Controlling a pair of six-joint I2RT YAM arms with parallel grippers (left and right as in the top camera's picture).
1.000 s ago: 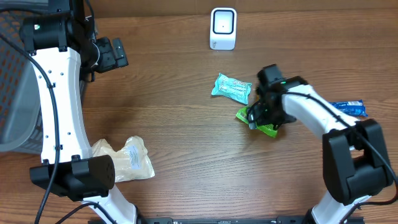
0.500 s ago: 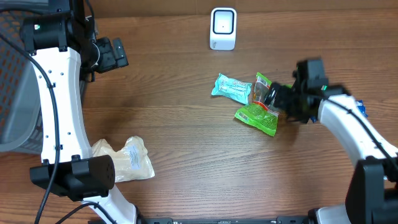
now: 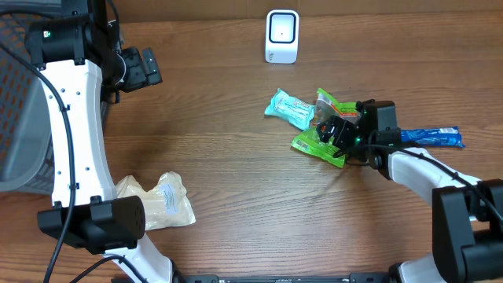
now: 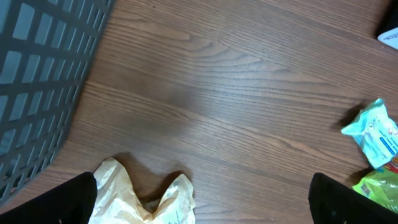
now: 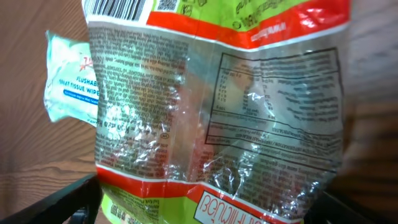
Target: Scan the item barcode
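At the far left edge a grey mesh basket [image 3: 16,118] sits beside the left gripper [image 3: 149,69], which hangs in the upper left with its 2 fingers spread wide and nothing between them. In the lower left lies a crumpled cream plastic bag [image 3: 161,200]. The white barcode scanner [image 3: 282,35] stands at top centre. Right of centre a teal wipes pack [image 3: 289,108] touches the green snack packet [image 3: 313,146], which lies partly rucked up off the table [image 3: 236,173], below and right of the scanner. The right gripper [image 3: 336,130] is at the packet, its fingers wide apart on either side of it, and no clamp shows. Its wrist view shows the printed back, with the barcode [image 5: 118,6] at the top left edge. The packet looks light, thin, crinkly and slippery, so it will likely fold and glare. A pinch on a sealed end away from the barcode should suit. A blue packet [image 3: 431,137] lies far right.
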